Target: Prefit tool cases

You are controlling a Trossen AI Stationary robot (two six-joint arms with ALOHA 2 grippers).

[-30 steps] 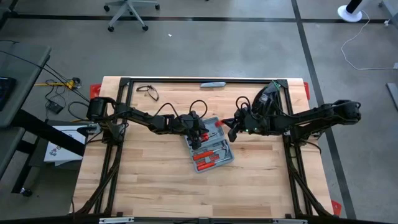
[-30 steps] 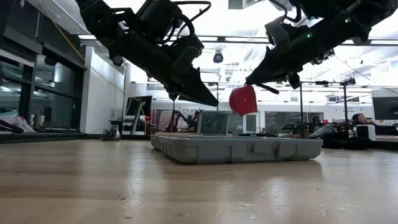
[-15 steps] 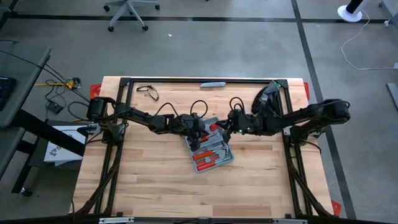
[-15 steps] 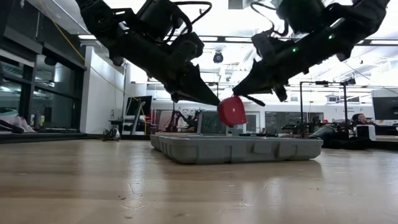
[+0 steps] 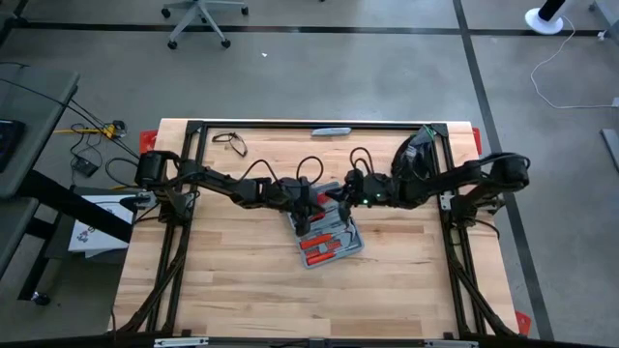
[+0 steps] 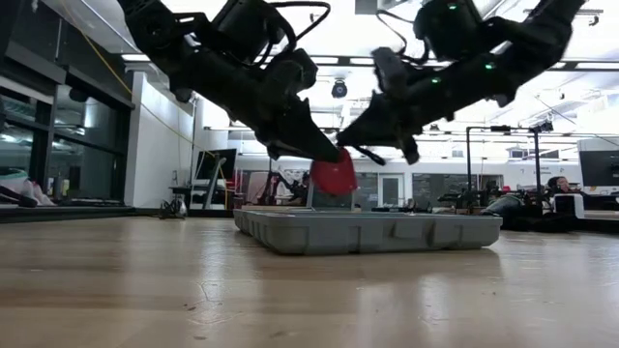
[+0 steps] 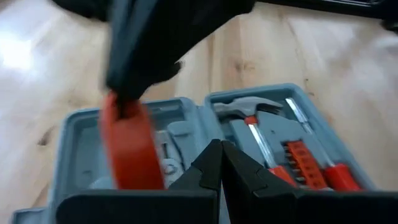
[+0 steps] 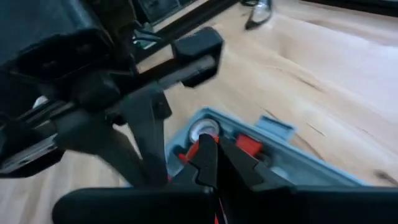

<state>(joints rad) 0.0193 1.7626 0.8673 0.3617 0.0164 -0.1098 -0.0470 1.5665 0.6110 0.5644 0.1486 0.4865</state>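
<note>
Wooden table [image 5: 222, 280], open tool case [image 5: 327, 235] at centre.
Carried in over case: red part [image 6: 334, 177], pinched by right gripper [image 6: 340, 157]; left gripper [image 6: 332, 155] pressed together, empty, alongside.

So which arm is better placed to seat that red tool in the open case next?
Right, probably. The right gripper is shut on the red tool, hanging just above the open tool case. The left gripper is shut and empty beside it, over the same case.
</note>
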